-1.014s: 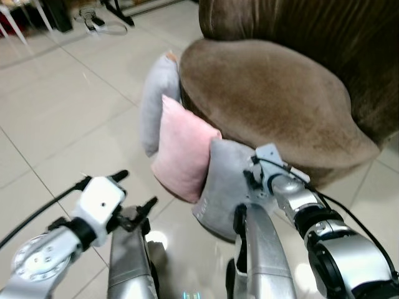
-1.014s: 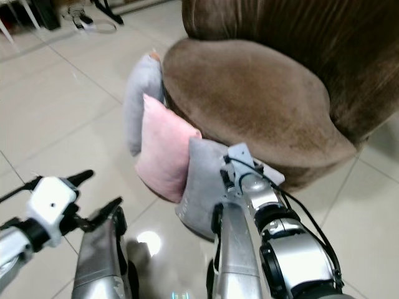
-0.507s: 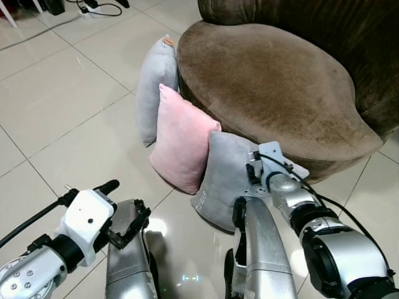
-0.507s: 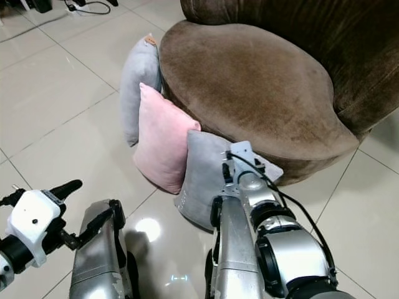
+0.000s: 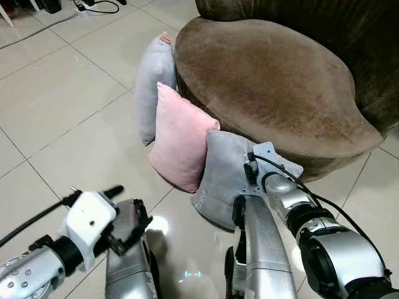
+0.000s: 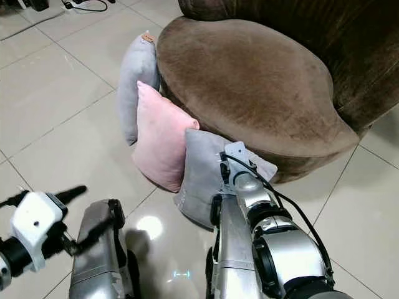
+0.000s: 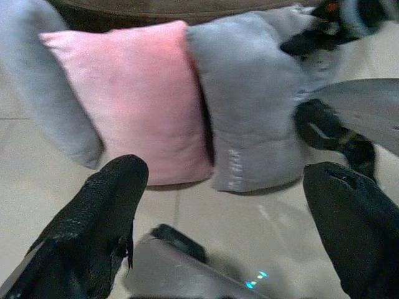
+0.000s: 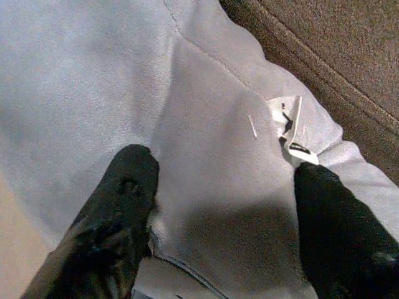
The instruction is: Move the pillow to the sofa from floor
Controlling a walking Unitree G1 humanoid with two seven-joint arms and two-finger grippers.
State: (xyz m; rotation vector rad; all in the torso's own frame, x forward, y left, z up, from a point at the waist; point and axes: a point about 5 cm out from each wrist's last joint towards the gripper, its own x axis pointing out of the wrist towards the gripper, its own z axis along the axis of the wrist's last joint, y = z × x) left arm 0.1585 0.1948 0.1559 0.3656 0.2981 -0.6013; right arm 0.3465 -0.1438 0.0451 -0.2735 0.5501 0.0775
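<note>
Three pillows lean in a row against the front of the brown sofa (image 5: 268,81), all standing on the tiled floor (image 5: 56,106). Farthest along the sofa's curve is a tall grey pillow (image 5: 153,87); a pink pillow (image 5: 181,143) leans beside it, touching it; the near grey pillow (image 5: 224,174) overlaps the pink one's edge and rests against the sofa's base.

The right gripper (image 8: 218,218) is at the near grey pillow, fingers spread wide, both black fingertips (image 8: 124,187) pressed against its fabric near the corner where a small white tag (image 8: 290,128) sticks out. The sofa's brown edge runs just behind that corner. From the head, the right wrist hides the upper corner of this pillow.

The left gripper (image 7: 224,218) hangs low over the floor, well apart from the sofa, fingers spread and holding nothing, pointed toward the pink and near grey pillows.
</note>
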